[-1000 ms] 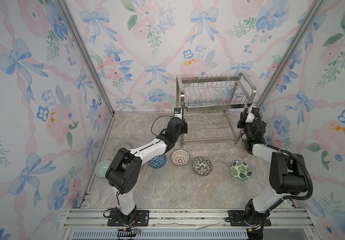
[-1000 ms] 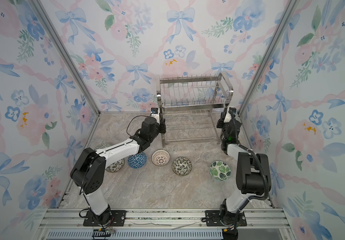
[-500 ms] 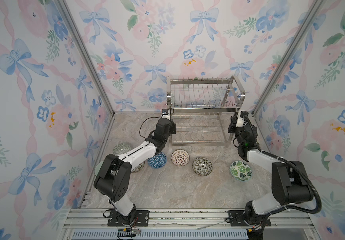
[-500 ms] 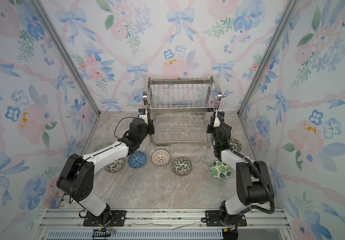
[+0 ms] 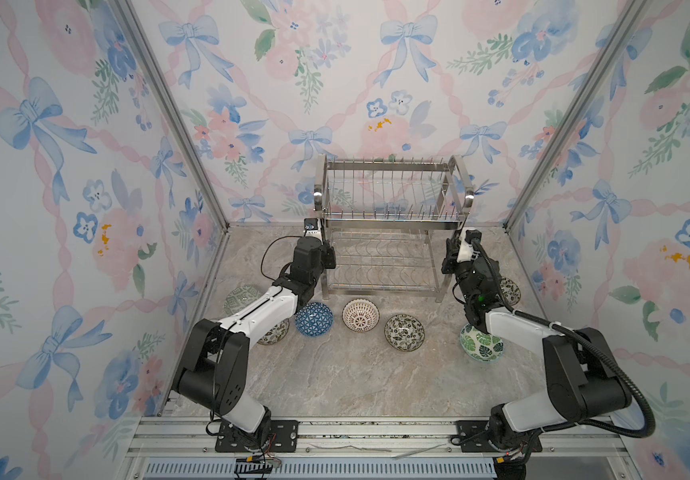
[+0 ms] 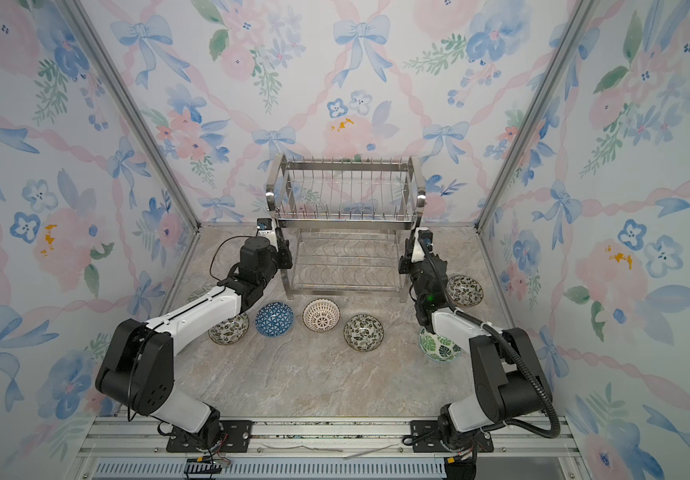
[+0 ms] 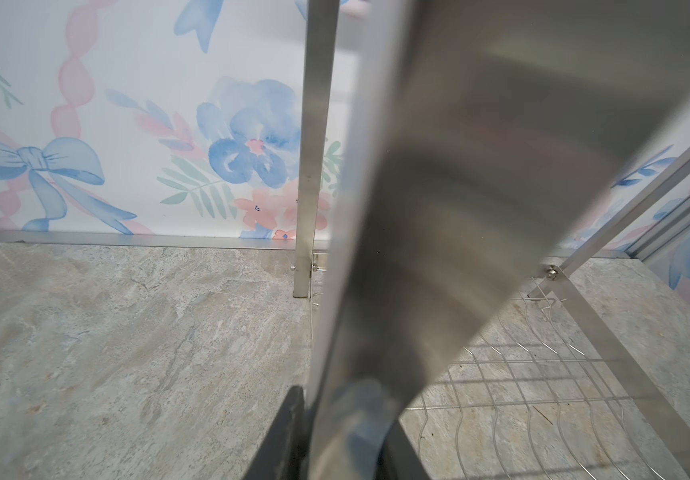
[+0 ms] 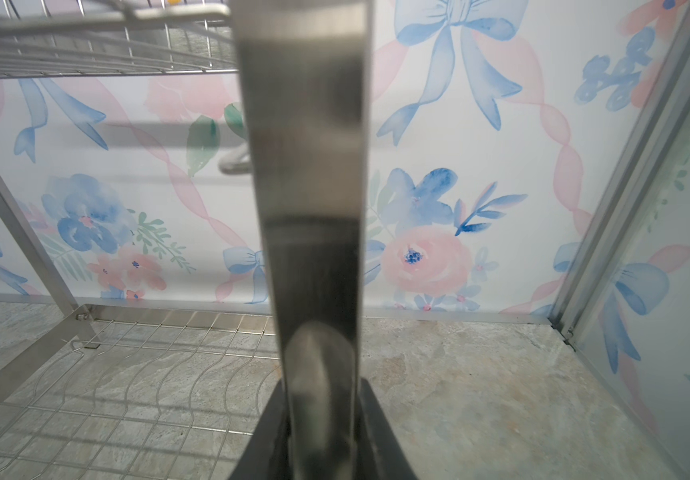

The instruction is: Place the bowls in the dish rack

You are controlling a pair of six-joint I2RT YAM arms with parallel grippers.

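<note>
Seven small patterned bowls [image 5: 314, 319], one two-tier dish rack [image 5: 391, 216], two robot arms [image 5: 260, 311]

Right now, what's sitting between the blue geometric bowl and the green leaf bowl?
Two bowls: the cream lattice bowl beside the blue geometric bowl, then a black-and-white leafy bowl nearer the green leaf bowl. Both top views show this.

My dark jaws gripped the shiny stainless-steel dish rack [image 7: 439, 208] by its blurred flat bar; its wavy wire shelf [image 7: 543, 395] lay above the grey marbled desk [image 7: 106, 353].
</note>
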